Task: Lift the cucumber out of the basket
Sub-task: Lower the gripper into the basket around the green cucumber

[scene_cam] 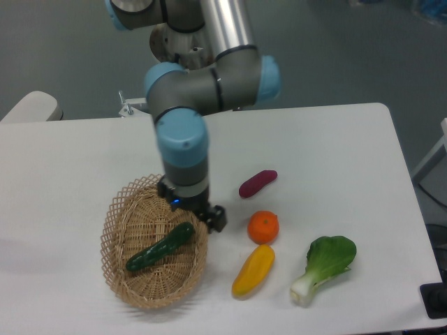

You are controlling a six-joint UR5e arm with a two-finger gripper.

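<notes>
While my gripper (pixel 198 213) hangs over the basket (pixel 117 222), the cucumber (pixel 160 247) lies inside it.
My fingers are spread fully open. The cucumber sits just below and left of my fingertips, slanted across the basket floor, untouched. An orange (pixel 263 227), purple sweet potato (pixel 258 183) and yellow pepper (pixel 253 269) lie to my right.
</notes>
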